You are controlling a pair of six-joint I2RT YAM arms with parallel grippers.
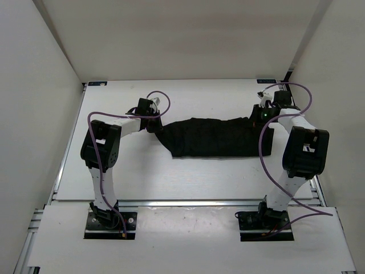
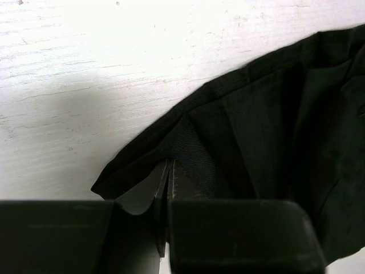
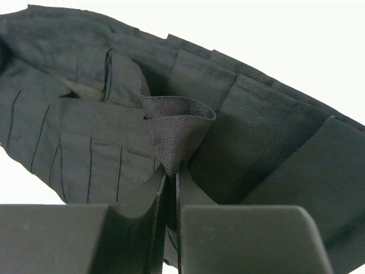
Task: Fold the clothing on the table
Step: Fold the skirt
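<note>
The clothing point(image 1: 211, 137) is a black pleated garment stretched in a long band across the middle of the table point(image 1: 171, 177). My left gripper point(image 1: 153, 127) is at its left end, shut on the clothing's edge point(image 2: 188, 148), with the fabric pinched between the fingers point(image 2: 149, 188). My right gripper point(image 1: 258, 119) is at the right end, shut on a bunched fold of the clothing point(image 3: 177, 131) that rises between its fingers point(image 3: 149, 191). Pleats and stitch lines show in the right wrist view.
White enclosure walls point(image 1: 34, 103) stand on the left, back and right. A metal rail point(image 1: 182, 202) runs along the table's near edge, by the two arm bases point(image 1: 111, 222) point(image 1: 265, 222). Purple cables loop over both arms.
</note>
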